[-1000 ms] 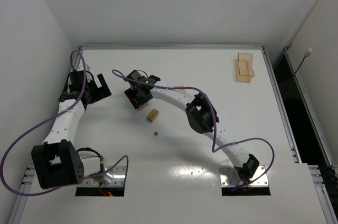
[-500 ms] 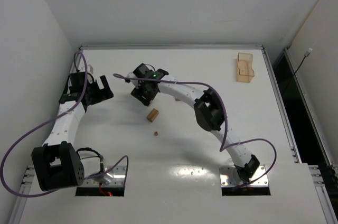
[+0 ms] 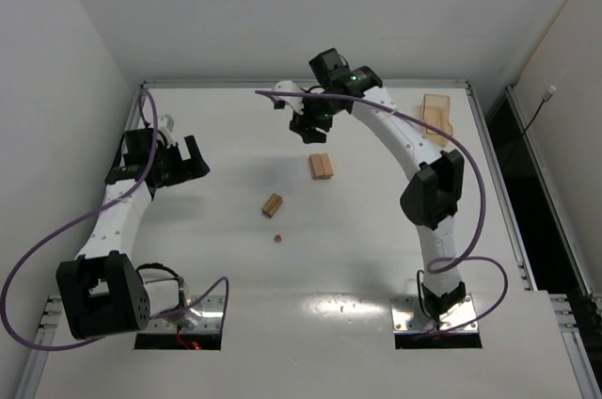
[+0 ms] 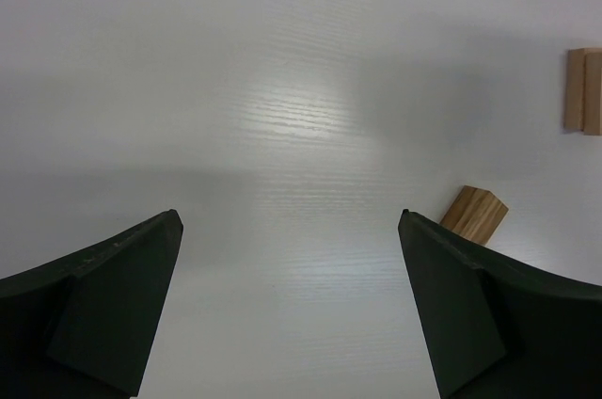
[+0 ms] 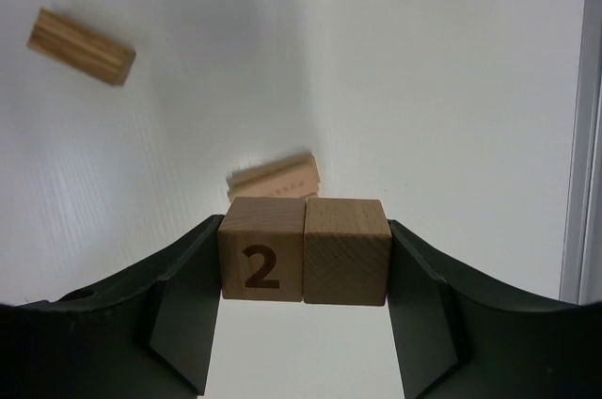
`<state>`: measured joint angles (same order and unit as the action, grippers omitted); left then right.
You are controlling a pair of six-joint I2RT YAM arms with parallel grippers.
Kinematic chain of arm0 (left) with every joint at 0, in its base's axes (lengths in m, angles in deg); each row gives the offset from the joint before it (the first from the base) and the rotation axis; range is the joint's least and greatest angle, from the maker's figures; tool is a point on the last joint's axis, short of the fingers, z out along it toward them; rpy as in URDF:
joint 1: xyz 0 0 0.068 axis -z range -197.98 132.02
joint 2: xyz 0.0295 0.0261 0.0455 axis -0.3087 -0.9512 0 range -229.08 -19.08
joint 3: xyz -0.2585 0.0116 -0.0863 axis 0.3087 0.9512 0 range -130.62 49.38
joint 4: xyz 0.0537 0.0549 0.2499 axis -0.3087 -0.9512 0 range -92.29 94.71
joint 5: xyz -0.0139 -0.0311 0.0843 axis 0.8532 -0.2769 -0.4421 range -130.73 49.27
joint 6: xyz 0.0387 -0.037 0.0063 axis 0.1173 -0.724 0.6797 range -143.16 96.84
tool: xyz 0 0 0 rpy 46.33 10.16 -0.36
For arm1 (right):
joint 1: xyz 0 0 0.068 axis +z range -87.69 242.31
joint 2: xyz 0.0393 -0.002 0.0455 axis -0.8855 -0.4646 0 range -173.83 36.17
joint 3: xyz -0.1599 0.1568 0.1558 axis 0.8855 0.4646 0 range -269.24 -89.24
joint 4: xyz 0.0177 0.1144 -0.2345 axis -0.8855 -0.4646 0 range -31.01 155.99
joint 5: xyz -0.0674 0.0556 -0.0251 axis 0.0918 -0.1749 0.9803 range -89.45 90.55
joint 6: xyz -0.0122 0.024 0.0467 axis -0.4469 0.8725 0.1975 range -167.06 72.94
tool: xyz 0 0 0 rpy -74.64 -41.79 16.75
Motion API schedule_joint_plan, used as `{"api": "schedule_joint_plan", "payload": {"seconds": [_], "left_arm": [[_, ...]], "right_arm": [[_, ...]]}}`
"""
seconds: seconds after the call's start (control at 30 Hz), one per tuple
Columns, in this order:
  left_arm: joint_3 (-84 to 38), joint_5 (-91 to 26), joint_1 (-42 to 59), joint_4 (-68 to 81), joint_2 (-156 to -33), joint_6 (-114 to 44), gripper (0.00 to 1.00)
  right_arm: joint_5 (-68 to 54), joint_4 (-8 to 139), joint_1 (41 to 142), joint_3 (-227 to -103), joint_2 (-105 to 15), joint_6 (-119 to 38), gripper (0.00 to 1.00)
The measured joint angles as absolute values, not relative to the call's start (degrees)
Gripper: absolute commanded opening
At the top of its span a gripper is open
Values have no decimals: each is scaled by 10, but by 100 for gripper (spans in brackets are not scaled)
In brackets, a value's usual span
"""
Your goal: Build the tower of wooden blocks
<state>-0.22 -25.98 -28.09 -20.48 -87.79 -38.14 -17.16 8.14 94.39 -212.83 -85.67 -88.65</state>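
Right tool [image 5: 306, 265] clamping two cubes [image 5: 346, 250] side by side, paired bars [image 5: 273, 177] beneath

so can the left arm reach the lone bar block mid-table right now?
Probably yes. The left gripper is open and empty, the bar block lies by itself on the table close ahead of it, and the right gripper, shut on two cubes, is off over the far side.
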Motion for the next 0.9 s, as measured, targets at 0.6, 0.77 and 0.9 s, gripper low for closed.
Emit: {"api": "schedule_joint_plan", "payload": {"seconds": [0.6, 0.77, 0.9], "left_arm": [[-11, -248, -281, -205, -904, -377, 100], [-16, -246, -281, -205, -914, -378, 100], [-16, -246, -281, -205, -919, -378, 100]], "right_arm": [[-306, -27, 849, -2132, -890, -1089, 0], [-303, -31, 849, -2132, -912, -1111, 0], [-298, -31, 849, -2132, -936, -1118, 0]]}}
